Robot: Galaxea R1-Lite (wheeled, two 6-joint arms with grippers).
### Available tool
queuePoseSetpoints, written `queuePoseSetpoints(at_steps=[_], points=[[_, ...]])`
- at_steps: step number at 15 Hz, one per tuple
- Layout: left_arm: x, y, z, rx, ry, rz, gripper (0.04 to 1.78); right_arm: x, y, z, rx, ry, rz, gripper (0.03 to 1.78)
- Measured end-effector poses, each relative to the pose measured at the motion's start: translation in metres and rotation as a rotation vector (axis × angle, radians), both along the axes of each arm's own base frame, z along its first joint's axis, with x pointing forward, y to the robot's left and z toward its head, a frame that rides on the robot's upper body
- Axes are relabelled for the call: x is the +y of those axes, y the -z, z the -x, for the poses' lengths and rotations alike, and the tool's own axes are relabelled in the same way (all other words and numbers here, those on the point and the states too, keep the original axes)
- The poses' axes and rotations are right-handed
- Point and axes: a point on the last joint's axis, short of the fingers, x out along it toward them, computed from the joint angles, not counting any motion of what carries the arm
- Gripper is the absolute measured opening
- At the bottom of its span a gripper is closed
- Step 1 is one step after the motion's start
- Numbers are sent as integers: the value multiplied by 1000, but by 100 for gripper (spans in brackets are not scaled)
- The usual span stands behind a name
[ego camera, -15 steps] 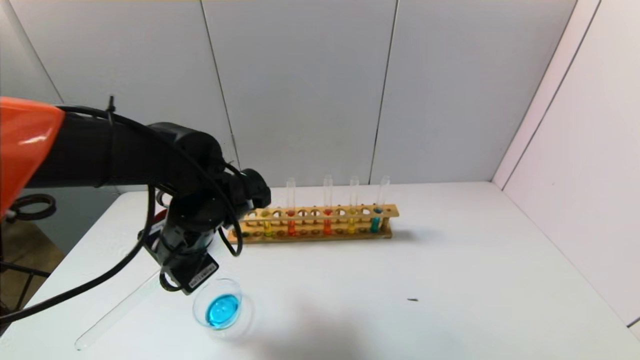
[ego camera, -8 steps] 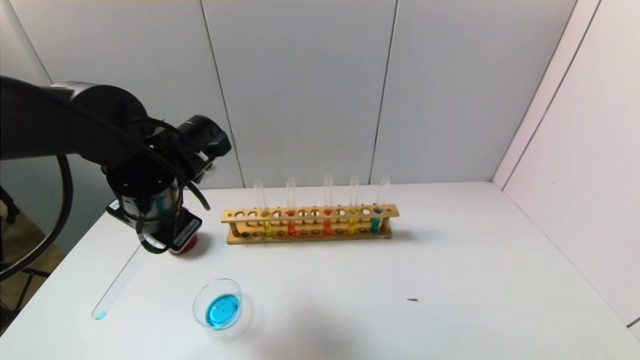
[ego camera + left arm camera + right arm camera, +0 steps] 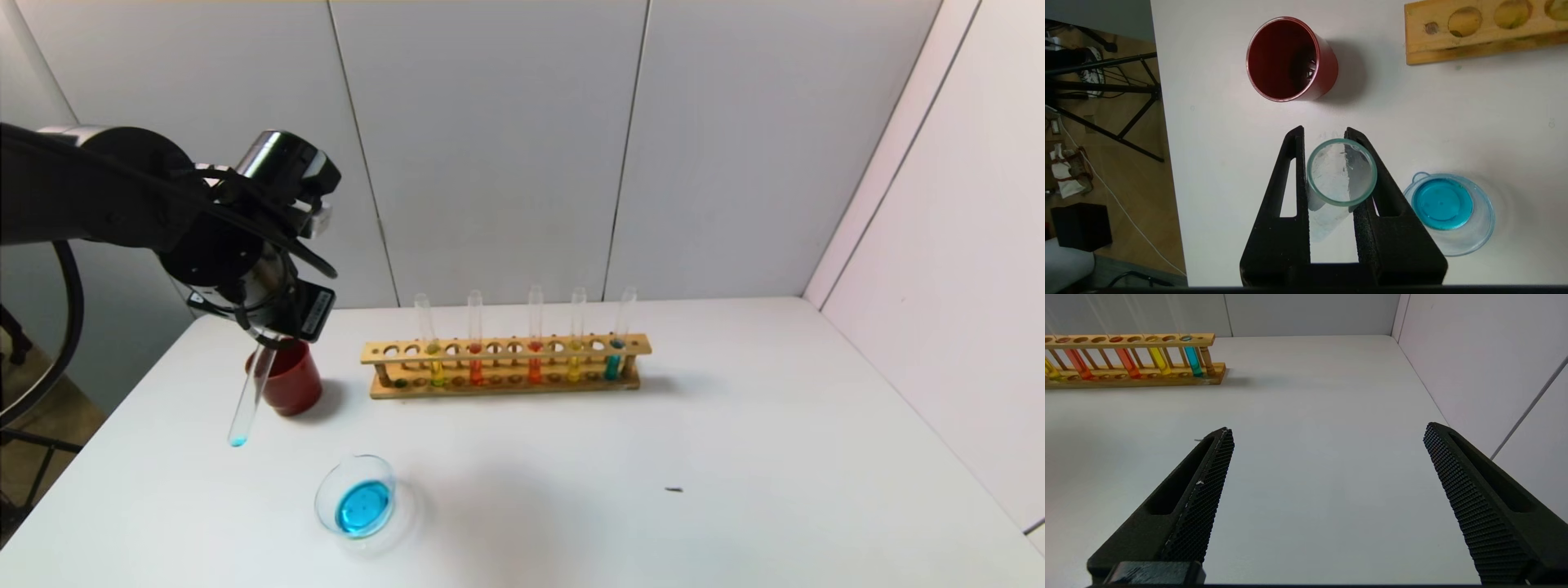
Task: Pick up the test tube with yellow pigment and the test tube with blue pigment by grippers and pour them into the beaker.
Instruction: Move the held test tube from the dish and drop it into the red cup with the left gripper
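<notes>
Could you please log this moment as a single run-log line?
left gripper: shut on blue test tube, tilted beside red cup | beaker: holds blue liquid | right gripper: open, idle

White flat tabletop (image 3: 735, 425) carries four things. Dark red plastic cup (image 3: 287, 378) stands directly under the left gripper (image 3: 1336, 171), beside its held tube. Low round clear glass beaker (image 3: 357, 505) with blue liquid sits just beside that gripper, nearer the robot. Long wooden tube rack (image 3: 506, 365) stands well to the gripper's right. Tiny dark speck (image 3: 673, 490) lies far right.
</notes>
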Motion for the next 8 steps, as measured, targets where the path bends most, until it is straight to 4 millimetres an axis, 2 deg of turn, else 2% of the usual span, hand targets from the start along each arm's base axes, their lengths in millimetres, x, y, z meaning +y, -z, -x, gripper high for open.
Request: queuePoseSetpoints(at_steps=[8], points=[[34,-6,-46,-251,-117,74,34,0,0,0,0,0,0,170]])
